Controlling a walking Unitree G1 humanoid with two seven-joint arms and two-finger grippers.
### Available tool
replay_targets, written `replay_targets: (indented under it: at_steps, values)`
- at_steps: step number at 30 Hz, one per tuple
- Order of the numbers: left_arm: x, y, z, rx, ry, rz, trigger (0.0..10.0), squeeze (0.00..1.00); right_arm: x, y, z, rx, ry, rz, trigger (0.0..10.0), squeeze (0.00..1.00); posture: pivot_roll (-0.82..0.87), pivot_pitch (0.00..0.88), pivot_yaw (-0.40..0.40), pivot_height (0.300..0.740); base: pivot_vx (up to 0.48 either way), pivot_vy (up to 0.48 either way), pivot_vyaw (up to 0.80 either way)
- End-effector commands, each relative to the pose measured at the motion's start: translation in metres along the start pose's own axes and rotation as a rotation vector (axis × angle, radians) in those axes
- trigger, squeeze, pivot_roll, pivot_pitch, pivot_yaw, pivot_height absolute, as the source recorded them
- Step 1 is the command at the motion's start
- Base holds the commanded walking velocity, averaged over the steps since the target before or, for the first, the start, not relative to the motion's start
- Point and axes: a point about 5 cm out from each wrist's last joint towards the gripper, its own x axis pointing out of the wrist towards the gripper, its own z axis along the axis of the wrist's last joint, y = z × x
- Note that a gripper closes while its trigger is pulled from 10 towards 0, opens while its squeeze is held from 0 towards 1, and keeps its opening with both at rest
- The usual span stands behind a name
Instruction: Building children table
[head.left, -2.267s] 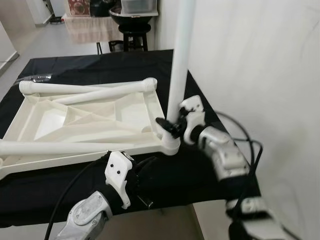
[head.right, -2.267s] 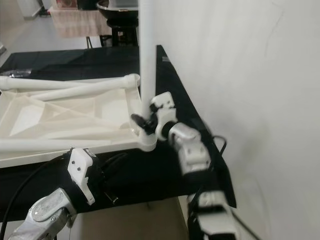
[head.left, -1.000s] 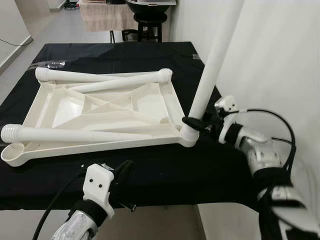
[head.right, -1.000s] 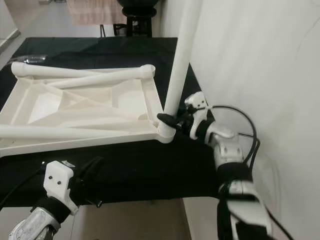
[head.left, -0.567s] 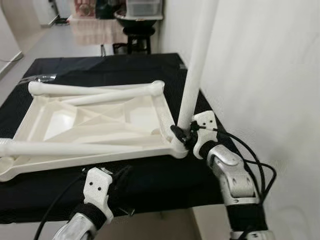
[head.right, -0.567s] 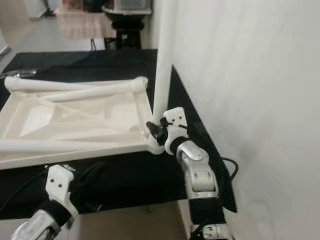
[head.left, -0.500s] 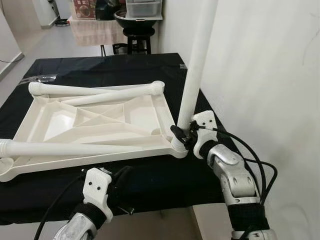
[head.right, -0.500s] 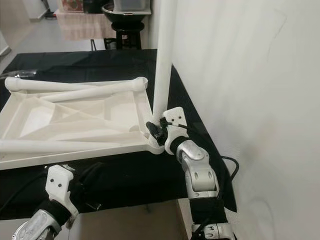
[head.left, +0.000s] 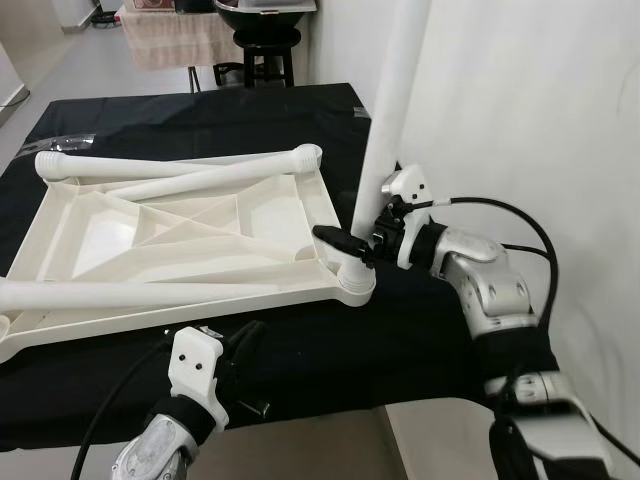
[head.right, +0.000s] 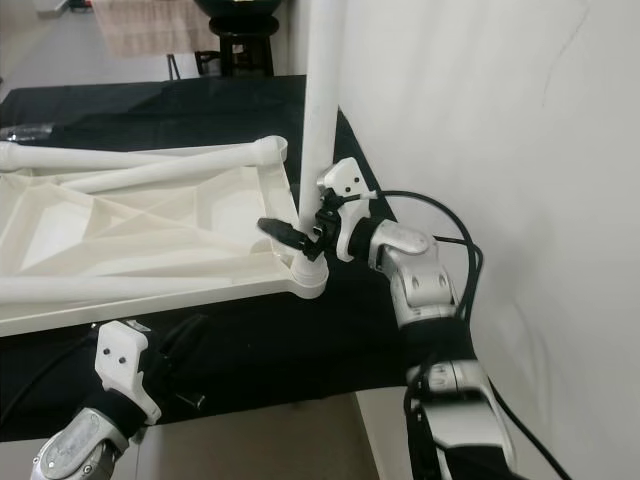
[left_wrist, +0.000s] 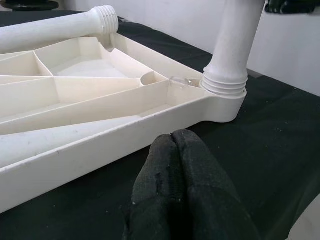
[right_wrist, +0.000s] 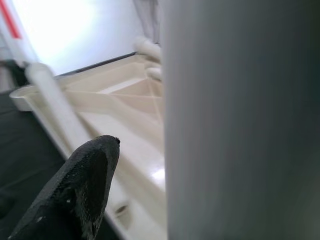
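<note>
A white children's tabletop (head.left: 200, 301) lies upside down on a black-covered table (head.left: 420, 330). One white leg (head.left: 392, 110) stands upright in its near right corner socket (head.left: 355, 283). My right gripper (head.left: 362, 240) reaches in from the right and straddles this leg just above the socket. One black finger (right_wrist: 85, 185) pokes past the leg, with a gap between them. The other finger is hidden behind the leg. Three loose legs lie on the tabletop: one along the far edge (head.left: 150, 165), one slanted (head.left: 225, 177), one across the near side (head.left: 130, 293). My left gripper (left_wrist: 172, 137) is shut and empty, low by the near rim.
A white wall (head.left: 540, 120) runs close along the table's right side. A stool (head.left: 265, 55) and a cloth-covered stand (head.left: 170, 40) are behind the table. Cables hang from my right forearm (head.left: 480, 280). The table's front edge lies just below the left gripper.
My right forearm has swung from the near side of the upright leg round to its right. The black finger now sticks out farther past the leg. The camera shifted; the left gripper moved sideways and down.
</note>
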Motion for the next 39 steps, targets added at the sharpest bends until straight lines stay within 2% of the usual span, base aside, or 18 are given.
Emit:
replay_targets:
  at_steps: [1,7,8,13,17,20,21,23,24,25,26,27,28,29,32,36,37,39]
  values:
    - [-0.001,-0.001,-0.004,-0.008,0.006,-0.002,10.0,0.0,0.004,0.002,0.003,0.0,-0.015,0.046,10.0,0.0,0.01,0.074,-0.051,0.74,0.0,0.0,0.0]
    - [-0.001,-0.003,-0.001,-0.011,-0.003,-0.007,10.0,0.0,0.007,-0.004,0.001,0.021,0.024,0.128,10.0,0.0,0.02,0.071,-0.053,0.74,0.0,0.0,0.0]
    - [-0.001,-0.004,0.002,-0.01,-0.008,-0.007,10.0,0.0,0.006,-0.007,-0.002,0.036,0.032,0.125,0.0,0.0,0.02,0.073,-0.056,0.74,0.0,0.0,0.0]
    - [0.0,-0.007,0.008,-0.009,-0.02,-0.009,10.0,0.0,0.001,-0.01,-0.014,0.051,0.039,0.091,0.0,0.0,0.02,0.078,-0.06,0.74,0.0,0.0,0.0]
    - [0.0,-0.008,0.013,-0.008,-0.03,-0.007,10.0,0.0,-0.012,-0.011,-0.023,0.041,0.029,0.031,0.0,0.0,0.02,0.082,-0.059,0.74,0.0,0.0,0.0]
    - [0.0,-0.006,0.015,-0.006,-0.031,-0.01,10.0,0.0,-0.026,0.001,-0.038,-0.003,0.092,-0.12,0.0,0.0,0.03,0.074,-0.061,0.74,0.0,0.0,0.0]
    - [-0.001,-0.005,0.015,0.001,-0.028,-0.015,10.0,0.0,-0.025,0.01,-0.043,-0.022,0.103,-0.232,0.0,0.0,0.03,0.071,-0.063,0.74,0.0,0.0,0.0]
    - [-0.001,-0.005,0.015,0.001,-0.028,-0.015,10.0,0.0,-0.025,0.01,-0.043,-0.022,0.103,-0.232,0.0,0.0,0.03,0.071,-0.063,0.74,0.0,0.0,0.0]
    - [-0.001,-0.004,0.015,0.007,-0.026,-0.018,10.0,0.0,-0.025,0.01,-0.043,-0.041,0.088,-0.472,0.0,0.0,0.03,0.071,-0.063,0.74,0.0,0.0,0.0]
    - [-0.001,-0.004,0.015,0.007,-0.026,-0.018,10.0,0.0,-0.025,0.01,-0.043,-0.041,0.088,-0.472,0.0,0.0,0.03,0.071,-0.063,0.74,0.0,0.0,0.0]
    - [-0.002,-0.003,0.015,0.013,-0.024,-0.019,10.0,0.0,-0.026,0.029,-0.056,0.062,0.099,-0.619,0.0,0.0,0.03,0.071,-0.055,0.74,0.0,0.0,0.0]
    - [-0.002,-0.002,0.014,0.017,-0.022,-0.019,10.0,0.0,-0.029,0.043,-0.056,-0.004,0.121,-0.667,0.0,0.0,0.03,0.067,-0.042,0.74,0.0,0.0,0.0]
    - [-0.002,-0.002,0.014,0.017,-0.022,-0.019,10.0,0.0,-0.029,0.043,-0.056,-0.004,0.121,-0.667,0.0,0.0,0.03,0.067,-0.042,0.74,0.0,0.0,0.0]
    - [-0.003,-0.001,0.013,0.015,-0.02,-0.018,10.0,0.0,-0.031,0.042,-0.055,0.065,0.104,-0.696,0.0,0.0,0.01,0.049,-0.04,0.74,0.0,0.0,0.0]
    - [-0.002,-0.004,0.013,0.013,-0.015,-0.034,10.0,0.0,-0.024,0.035,-0.061,0.094,0.129,-0.645,0.0,0.0,0.04,0.045,-0.049,0.74,0.0,0.0,0.0]
    - [-0.001,-0.004,0.013,0.018,-0.011,-0.028,10.0,0.0,-0.015,0.044,-0.062,0.035,0.169,-0.553,0.0,0.0,0.04,0.045,-0.053,0.74,0.0,0.0,0.0]
    - [-0.001,-0.005,0.013,0.018,-0.007,-0.034,10.0,0.0,-0.014,0.046,-0.06,0.032,0.178,-0.525,10.0,0.0,0.04,0.038,-0.052,0.74,0.0,0.0,0.0]
    - [-0.001,-0.005,0.013,0.018,-0.007,-0.034,10.0,0.0,-0.014,0.046,-0.06,0.032,0.178,-0.525,10.0,0.0,0.04,0.038,-0.052,0.74,0.0,0.0,0.0]
